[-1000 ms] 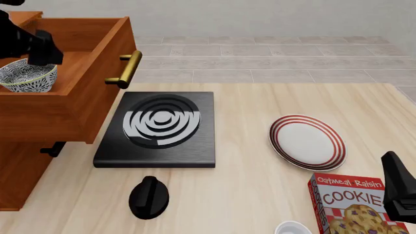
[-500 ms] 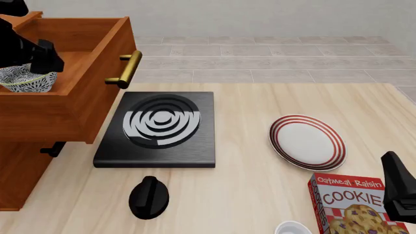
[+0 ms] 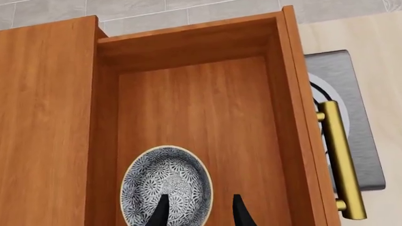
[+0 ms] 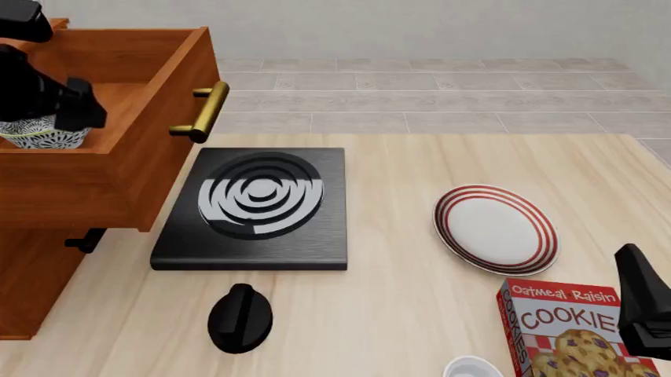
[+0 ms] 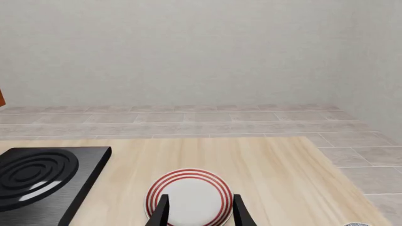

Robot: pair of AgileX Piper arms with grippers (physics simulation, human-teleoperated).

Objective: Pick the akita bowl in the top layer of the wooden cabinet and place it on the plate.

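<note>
Right now, through my left wrist camera, my left claw (image 3: 197,212) hangs over the akita bowl (image 3: 166,188), which sits on the floor of the top layer (image 3: 201,117), pulled out of the wooden cabinet (image 3: 47,122). My fingers are parted a little, one over the bowl's patterned inside and one just outside its right rim, so they straddle the wall. Whether they have pinched it I cannot tell. The rim is thin and curved, so a squeeze off its middle could let the bowl tip or slip sideways.

From the front, my left arm covers most of the bowl (image 4: 42,135); only its lower side shows above the drawer's near wall. That wall is high, and I judge that if I lift too low or swing early, the bowl could knock against it or against the brass handle (image 4: 201,111). The stove (image 4: 257,208) lies between the drawer and the plate (image 4: 495,228), so a dropped bowl might land there.

Through my right wrist camera, my right claw (image 5: 197,212) is partly open, holding nothing, poised just before the plate (image 5: 188,197), where it may crowd the set-down.
</note>
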